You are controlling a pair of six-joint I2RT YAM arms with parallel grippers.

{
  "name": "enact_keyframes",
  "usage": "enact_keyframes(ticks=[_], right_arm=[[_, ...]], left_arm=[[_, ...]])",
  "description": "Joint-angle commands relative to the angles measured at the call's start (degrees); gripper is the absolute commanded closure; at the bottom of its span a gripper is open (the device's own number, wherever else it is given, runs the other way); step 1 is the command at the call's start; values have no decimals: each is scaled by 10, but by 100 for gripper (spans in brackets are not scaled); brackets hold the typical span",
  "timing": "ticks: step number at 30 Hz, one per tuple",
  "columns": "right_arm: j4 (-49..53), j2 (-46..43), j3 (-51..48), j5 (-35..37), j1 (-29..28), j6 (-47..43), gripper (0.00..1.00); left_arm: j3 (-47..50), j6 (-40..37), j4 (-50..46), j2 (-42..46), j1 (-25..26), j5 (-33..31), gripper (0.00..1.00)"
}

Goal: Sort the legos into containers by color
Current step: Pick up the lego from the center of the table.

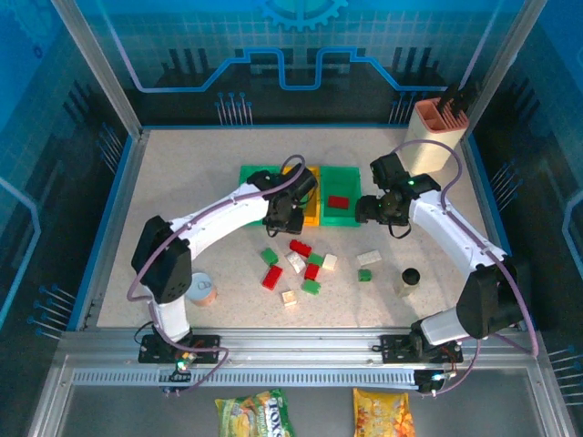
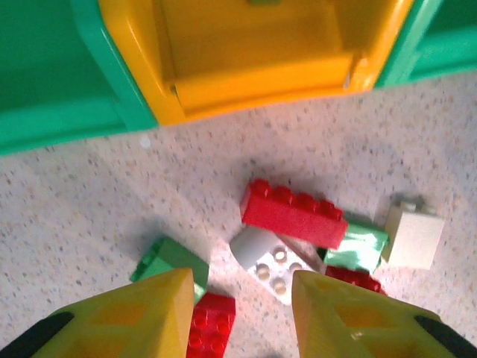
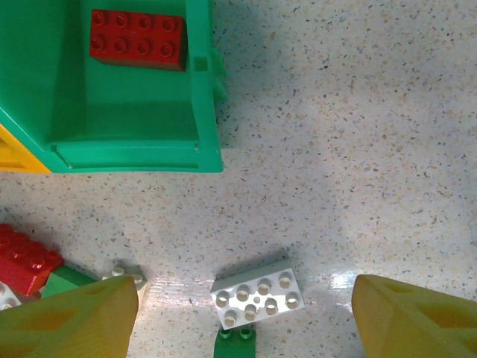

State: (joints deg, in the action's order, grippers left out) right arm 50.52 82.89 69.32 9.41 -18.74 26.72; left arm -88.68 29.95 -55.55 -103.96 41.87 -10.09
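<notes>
Legos [image 1: 300, 248]: we count about 12, red, green and white, loose on the table [image 3: 335, 149] just in front of the bins [image 1: 273, 175]; all are glossy, hard-edged plastic blocks with round studs.
Long red brick [image 2: 294, 212]: it lies on its side with studs toward the bins, its long axis running from upper left to lower right in the left wrist view; its lower end touches other legos.
White brick [image 3: 257, 294]: 2 by 4 studs, flat, long axis nearly across the right wrist view, right end slightly higher.
Binned red brick [image 3: 138, 39]: 2 by 4 studs, flat on the floor of the right green bin [image 3: 205, 97], long axis across that bin.
Yellow bin [image 2: 253, 93]: smooth, thick-walled, between the 2 green ones.
Left gripper [image 2: 238, 287]: we see its fingers apart and empty above the pile.
Right gripper [image 3: 246, 298]: spread wide, empty, above the white brick.
</notes>
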Motion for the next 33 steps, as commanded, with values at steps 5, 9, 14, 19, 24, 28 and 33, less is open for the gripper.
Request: enact_keyframes(ticks=[5,9,14,19,24,28,33], right_arm=[[2,8,-8,-9,-9,2,24],[4,15,-6,-13,-15,-6,24],[1,10,-10,-13,-17,-10,24],[4,2,-10,-6,-17,-12,24],[11,-9,-11,5,-16,-15,23],[13,-12,-15,7,-15,-15,23],[14,-17,-21,7,-15,-14,24]], left_arm=[[83,94,13,44,56,11,58],[114,137,40,41,66,15,58],[120,205,67,28,69,12,51],[129,236,101,11,69,15,47],[134,246,113,-17,69,30,45],[139,251,117,-34,70,33,38],[148,254,130,-45,68,32,37]])
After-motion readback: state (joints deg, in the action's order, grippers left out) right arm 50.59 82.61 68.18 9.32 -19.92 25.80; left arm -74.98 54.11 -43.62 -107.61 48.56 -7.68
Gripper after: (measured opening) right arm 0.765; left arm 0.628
